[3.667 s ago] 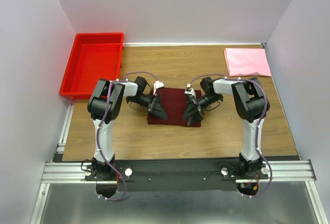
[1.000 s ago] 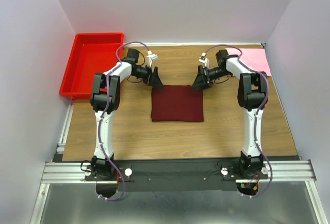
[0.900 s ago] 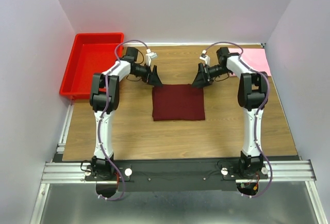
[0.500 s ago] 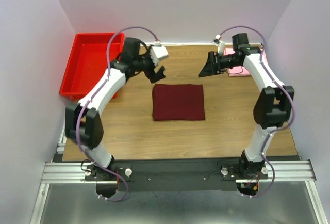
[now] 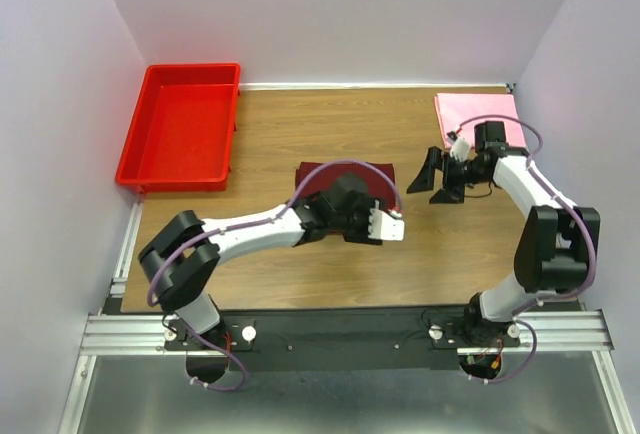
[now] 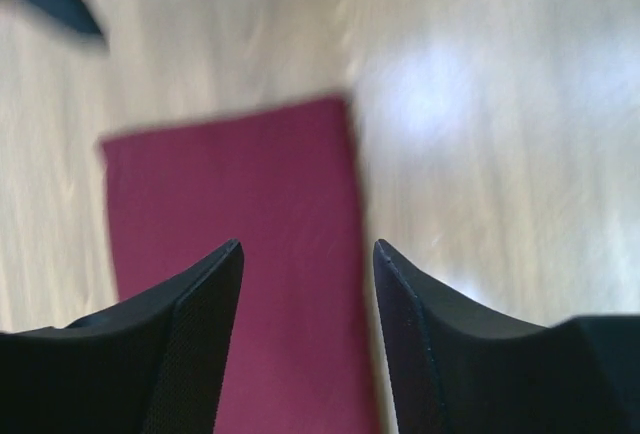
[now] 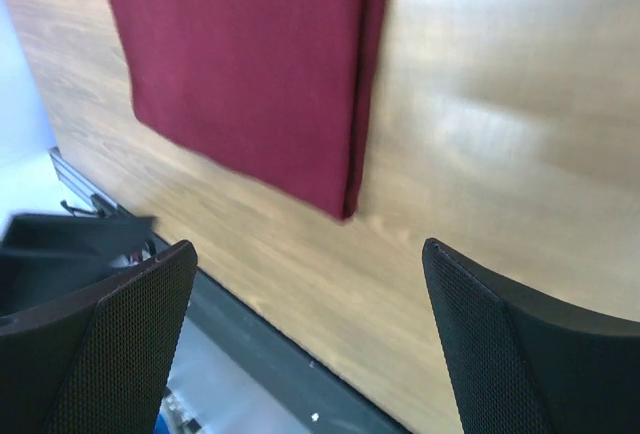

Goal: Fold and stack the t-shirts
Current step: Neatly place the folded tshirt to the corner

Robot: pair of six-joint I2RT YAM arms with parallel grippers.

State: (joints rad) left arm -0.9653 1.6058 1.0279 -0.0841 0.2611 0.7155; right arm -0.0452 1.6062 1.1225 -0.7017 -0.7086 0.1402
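The maroon t-shirt looked soft and limp, best pinched at its folded edge. The left hand and right hand stood open, empty.

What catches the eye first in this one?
The left arm stretched across the folded maroon shirt in the middle, left claw open over the cloth. Then the bright red bin at the far left corner and the folded pink shirt far right, near the open right claw.

Folded t-shirt mid-table, second t-shirt far right, bin far left
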